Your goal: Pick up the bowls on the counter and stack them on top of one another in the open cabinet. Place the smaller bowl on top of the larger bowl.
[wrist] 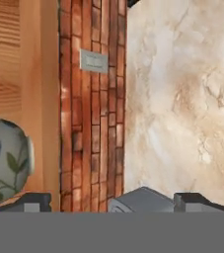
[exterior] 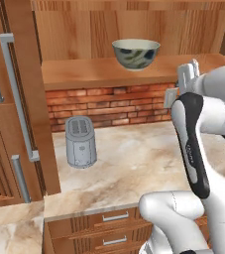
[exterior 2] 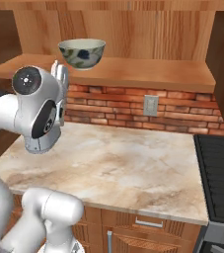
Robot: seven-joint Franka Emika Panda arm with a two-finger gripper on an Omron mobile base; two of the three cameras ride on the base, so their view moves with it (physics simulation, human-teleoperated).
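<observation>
— Fingertips (wrist: 34,201) first: what's your gripper (wrist: 116,202) doing?

— My fingers stand wide apart with nothing between them. The hand is rolled on its side, up by the front edge of the cabinet shelf (exterior: 84,72), with the toaster (exterior: 80,141) far below it on the counter (exterior: 134,163).

— And the bowl?

— The blue-blotched bowl (exterior: 136,53) stands upright on that shelf, just beside my hand and apart from it. I can't see over its rim, so whether anything sits in it I cannot tell.

— So what's the step, as you judge it?

— One bowl looks shelved, and none is left on the counter, so I'd say the other is likely stacked inside it and the job is done. I'd draw straight back from the shelf before swinging, so my knuckles don't clip the bowl.

— Anything else around?

— Brick wall (exterior: 109,106) with an outlet (exterior 2: 150,105), and a stove (exterior 2: 219,168) at the counter's end.
</observation>
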